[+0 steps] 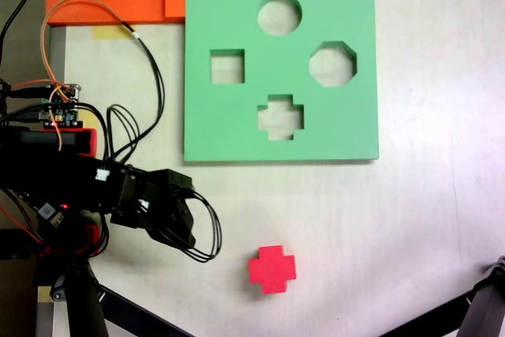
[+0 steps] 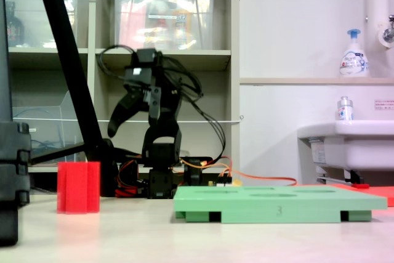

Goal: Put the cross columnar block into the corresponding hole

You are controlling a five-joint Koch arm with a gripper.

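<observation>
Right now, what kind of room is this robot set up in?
Probably a lab or workshop corner with a washing area. In the second exterior view, shelves with plastic bins stand behind the arm, a sink sits at the right, and a soap bottle rests on a ledge.

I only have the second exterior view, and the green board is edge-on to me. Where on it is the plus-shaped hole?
Observer: In the first exterior view, the plus cutout sits in the green board by the edge that faces the red cross block.
Operator: Is anything in that hole?
Observer: No, it is empty.
Operator: Is the block lined up with it?
Observer: Nearly. In the first exterior view it lies almost straight below the cutout, clear of the board, with its arms roughly parallel to the cutout's.
</observation>
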